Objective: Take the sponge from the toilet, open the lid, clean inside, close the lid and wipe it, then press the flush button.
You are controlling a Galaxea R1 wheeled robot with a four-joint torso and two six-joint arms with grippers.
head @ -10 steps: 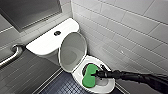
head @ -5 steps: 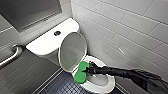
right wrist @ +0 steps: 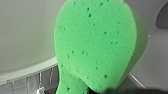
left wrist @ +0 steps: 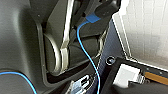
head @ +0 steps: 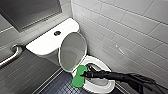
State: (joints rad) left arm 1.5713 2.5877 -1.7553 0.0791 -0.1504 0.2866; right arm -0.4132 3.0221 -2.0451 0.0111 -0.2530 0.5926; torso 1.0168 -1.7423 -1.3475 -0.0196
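Observation:
The white toilet (head: 47,41) stands in the corner with its oval lid (head: 72,51) raised and leaning back against the tank. My right arm comes in from the lower right, and my right gripper (head: 86,74) is shut on the bright green sponge (head: 78,76). The sponge sits upright at the left side of the bowl rim (head: 100,86), just below the lid's lower edge. In the right wrist view the sponge (right wrist: 95,45) is very close, with white ceramic behind it. A round flush button (head: 57,32) sits on top of the tank.
A metal grab bar (head: 11,56) is fixed to the wall left of the tank. A white tiled wall (head: 125,32) runs close along the toilet's right side. Dark small-tiled floor (head: 60,87) lies left of the bowl. The left wrist view has a blue cable (left wrist: 87,50) and tiled wall (left wrist: 150,30).
My right gripper has carried the sponge leftward, from over the middle of the bowl to its left rim. The lid has stayed up.

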